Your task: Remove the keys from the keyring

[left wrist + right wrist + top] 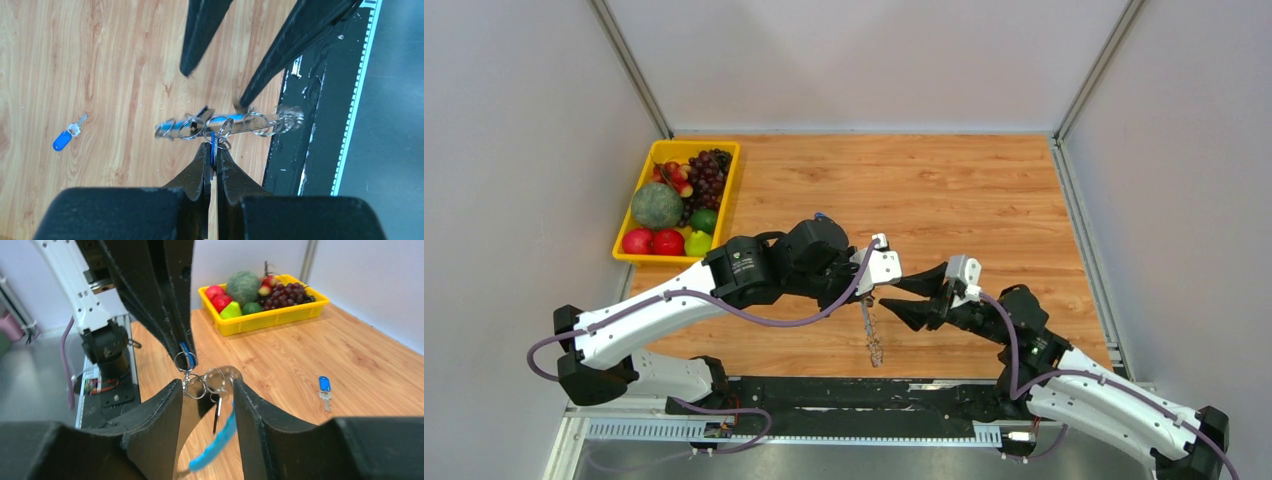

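My left gripper (867,290) is shut on a blue-headed key (212,144), edge-on between its fingertips (212,152). The keyring (220,125), a silvery hoop with a blue segment (220,437) and several small split rings, hangs from that key above the table (871,335). My right gripper (889,300) is open, its fingers (165,410) pointing at the keyring. The fingertips are just short of the hoop. A dark key (218,412) dangles from the ring. A loose blue-headed key (62,141) lies on the wood, also seen in the right wrist view (325,387).
A yellow tray (664,259) of fruit stands at the back left, also in the right wrist view (270,317). The black base plate (844,395) runs along the near edge below the hanging keyring. Grey walls close in the table on three sides.
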